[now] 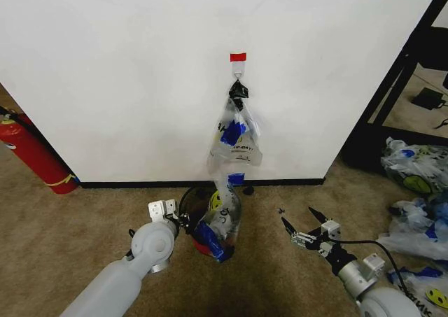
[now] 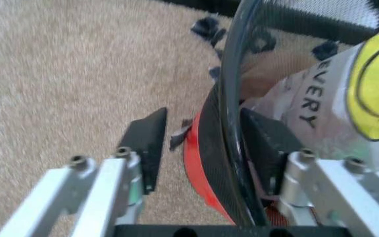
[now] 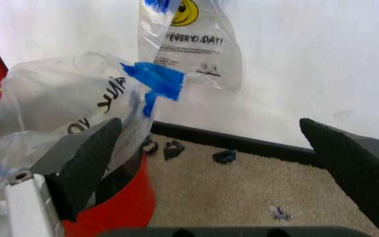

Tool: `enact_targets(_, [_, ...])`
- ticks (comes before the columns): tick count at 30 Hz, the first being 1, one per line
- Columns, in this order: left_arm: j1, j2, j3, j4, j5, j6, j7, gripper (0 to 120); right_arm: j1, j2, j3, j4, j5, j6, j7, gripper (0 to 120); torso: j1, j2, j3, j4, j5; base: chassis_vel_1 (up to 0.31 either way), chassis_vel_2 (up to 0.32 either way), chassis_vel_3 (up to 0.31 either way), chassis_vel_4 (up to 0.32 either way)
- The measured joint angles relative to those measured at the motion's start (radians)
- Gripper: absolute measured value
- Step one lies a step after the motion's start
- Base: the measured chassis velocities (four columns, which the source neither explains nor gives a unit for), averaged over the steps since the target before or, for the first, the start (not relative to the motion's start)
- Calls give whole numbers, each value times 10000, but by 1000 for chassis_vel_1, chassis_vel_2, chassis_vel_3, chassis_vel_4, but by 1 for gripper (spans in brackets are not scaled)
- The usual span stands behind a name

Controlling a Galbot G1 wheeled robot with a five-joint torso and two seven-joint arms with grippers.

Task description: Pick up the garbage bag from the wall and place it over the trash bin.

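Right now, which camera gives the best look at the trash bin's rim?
The left wrist view: the trash bin rim runs between the open left claw fingers, one inside, one outside. The head view shows the bin small, behind the garbage bag. The right wrist view shows its red base.

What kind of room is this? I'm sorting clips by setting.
Probably an indoor test or lab space, not a home: tan carpet runs to a plain white wall with a taped hook holding a bundle of bags, a red fire extinguisher stands nearby, and a pile of spare bags lies on the floor.

Carpeted test room (bare white wall point(image 1: 140, 65), fire extinguisher point(image 1: 35, 156))
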Motion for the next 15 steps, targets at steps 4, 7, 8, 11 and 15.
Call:
enact_targets(4, [68,393,-308,-454,367,89,296,67,47,9,-31,-37,-8,0,-22,100,0,0,0,0,0,0,0,0,0])
enact_targets(7, [150,706,-456,-709,1330,-271,618,77,91,46,-48,-62,-8,3,-25,100,0,0,-1,0,1,0,0,0,0])
enact_targets(8, [193,800,-493,-774,1825,-555,796,79,97,66,-56,-70,-8,6,-25,100,0,0,0,1,1,0,0,0,0])
enact_targets(11, [401,1299,-573,-1281,3514,-1560,1904,91,92,160,-70,-136,-64,27,-27,100,0,0,0,4,1,0,0,0,0])
enact_targets(15, [373,1587,-419,-2113,3476,-1687,2587,99,66,234,-72,-188,-104,26,36,100,0,0,-1,1,2,0,0,0,0])
